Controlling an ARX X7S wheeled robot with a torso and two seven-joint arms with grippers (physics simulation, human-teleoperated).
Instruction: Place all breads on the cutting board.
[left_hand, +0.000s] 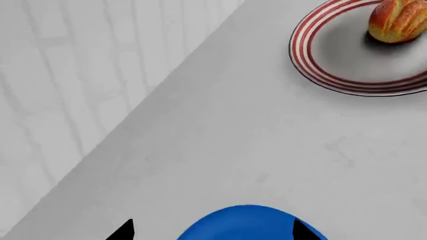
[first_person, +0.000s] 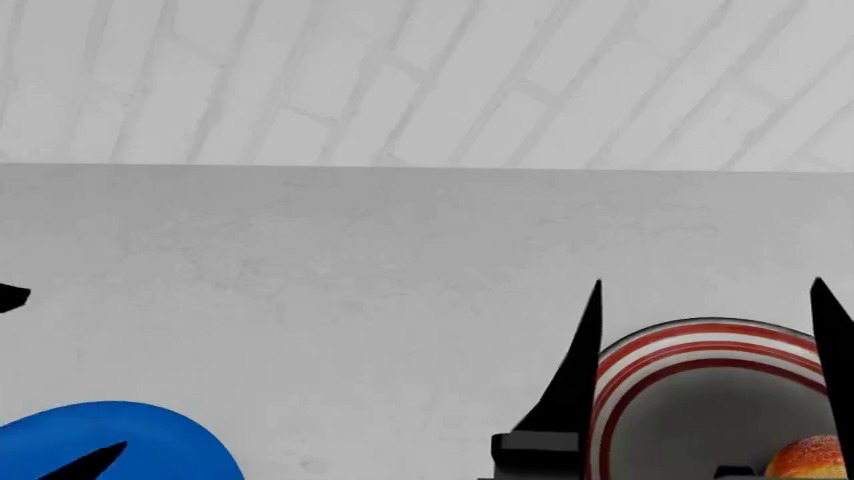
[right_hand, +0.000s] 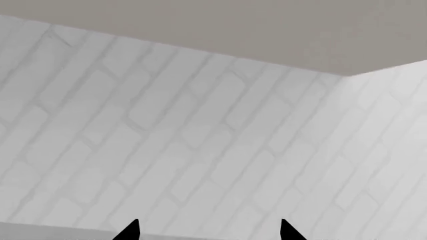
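One orange-brown crusty loaf (left_hand: 398, 20) sits unpicked in the striped bowl (first_person: 641, 385); both grippers spread, empty; next: right gripper (first_person: 707, 300) descends onto it.

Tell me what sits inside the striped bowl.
The striped bowl holds one orange-brown loaf, resting near its rim. Part of the bowl runs out of view, so anything there is unseen.

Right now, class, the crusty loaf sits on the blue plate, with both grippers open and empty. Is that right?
Not quite. The crusty loaf sits in the red-and-white striped bowl, not on the blue plate, as the left wrist view shows. The left gripper and right gripper are indeed open and empty.
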